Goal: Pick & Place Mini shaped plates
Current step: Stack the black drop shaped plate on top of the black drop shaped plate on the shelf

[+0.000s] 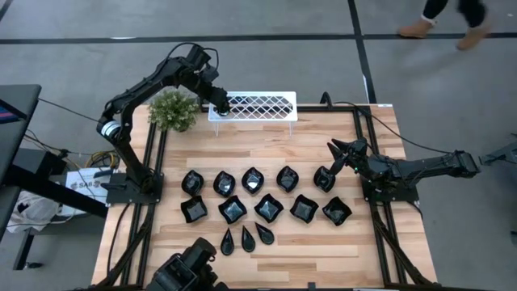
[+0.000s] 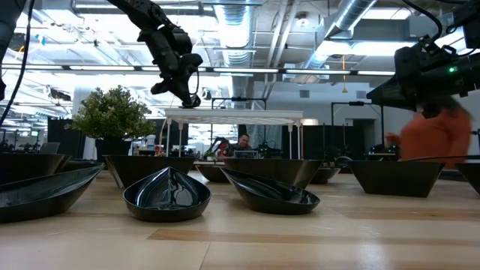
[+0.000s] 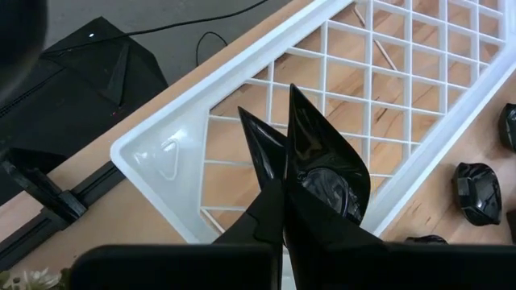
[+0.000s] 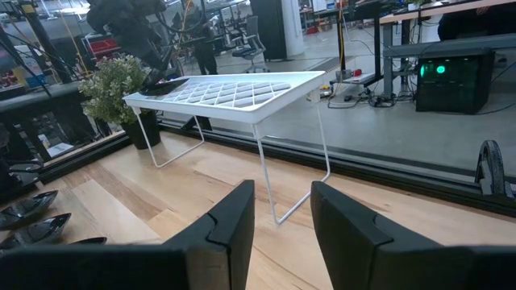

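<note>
Nearest the front edge of the table, three slim teardrop plates lie side by side. Behind them run two rows of black plates: a row of wavy-edged square plates, then a row of rounded leaf plates, each plate apart from its neighbours.

At the right end of those rows the right gripper hangs above the wood with its fingers spread and nothing between them.

At the far edge stands a white lattice rack on thin wire legs, with a small green potted plant just beside its left end. The left gripper is over the rack's left end, fingers pressed together on a black plate, which sits on or just above the lattice; contact cannot be told.

A person in orange shows in the room beyond.
</note>
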